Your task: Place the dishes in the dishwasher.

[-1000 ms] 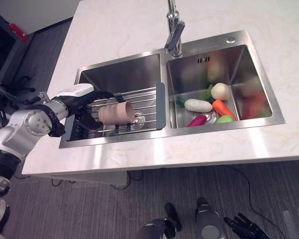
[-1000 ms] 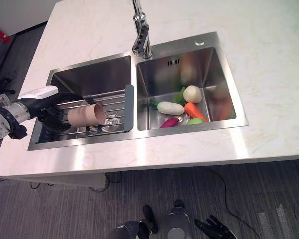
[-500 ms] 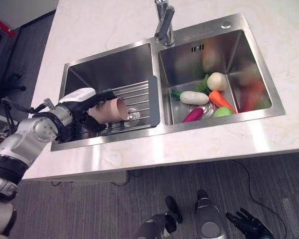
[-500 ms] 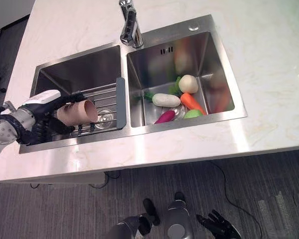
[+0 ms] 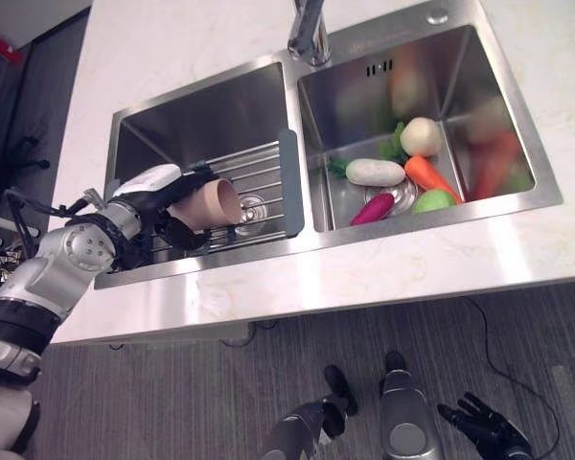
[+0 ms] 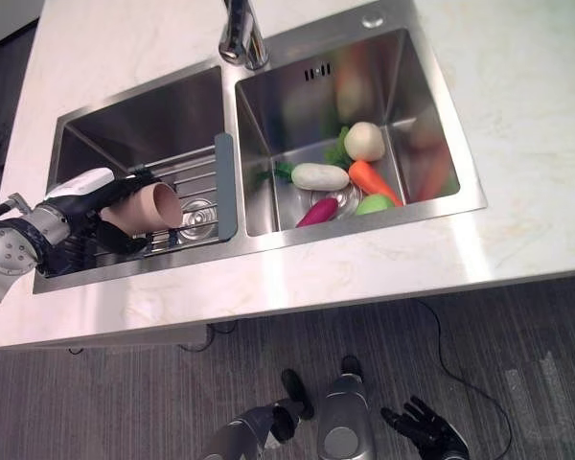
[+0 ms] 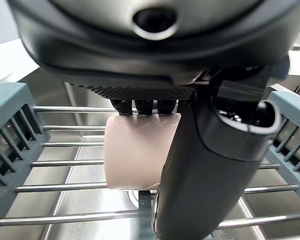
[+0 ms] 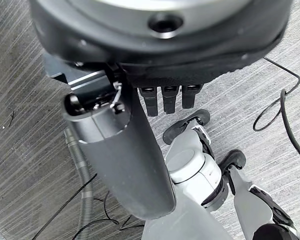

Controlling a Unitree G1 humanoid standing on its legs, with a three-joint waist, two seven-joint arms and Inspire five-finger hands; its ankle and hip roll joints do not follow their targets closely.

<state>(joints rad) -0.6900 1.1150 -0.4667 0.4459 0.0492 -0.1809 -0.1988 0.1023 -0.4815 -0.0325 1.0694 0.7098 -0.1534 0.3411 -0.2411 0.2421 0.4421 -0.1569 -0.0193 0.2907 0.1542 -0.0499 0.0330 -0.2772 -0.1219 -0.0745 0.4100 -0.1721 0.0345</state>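
- The right hand (image 5: 484, 429) hangs low over the grey wood-grain floor (image 5: 172, 402), nearest the viewer, well apart from the bench; its dark fingers (image 8: 165, 100) look relaxed and loosely spread, and they hold nothing.
- The pale marble-patterned bench (image 5: 297, 292) runs across in front of the steel double sink (image 5: 431, 230), whose front rim lies just behind the bench's near strip.
- The left hand (image 5: 163, 206) reaches into the left basin from the left side. Its fingers (image 7: 145, 106) and its thumb are curled round a beige, smooth-sided cylindrical cup (image 5: 208, 203), so the hand is clamped on the cup.
- The cup lies tilted on its side, its open mouth facing toward the middle of the sink, above the wire dish rack with grey-blue plastic end frames (image 5: 289, 182) that spans the left basin. Whether the cup touches the rack's wires cannot be told.
- In the right basin lie toy vegetables close together near the drain: a magenta oblong one (image 5: 374, 208), a light green one (image 5: 433, 200), an orange carrot (image 5: 424, 175), a white oblong radish (image 5: 374, 172) and a cream round one (image 5: 421, 136).
- Farthest back, a chrome faucet (image 5: 309, 34) stands behind the divider between the two basins.
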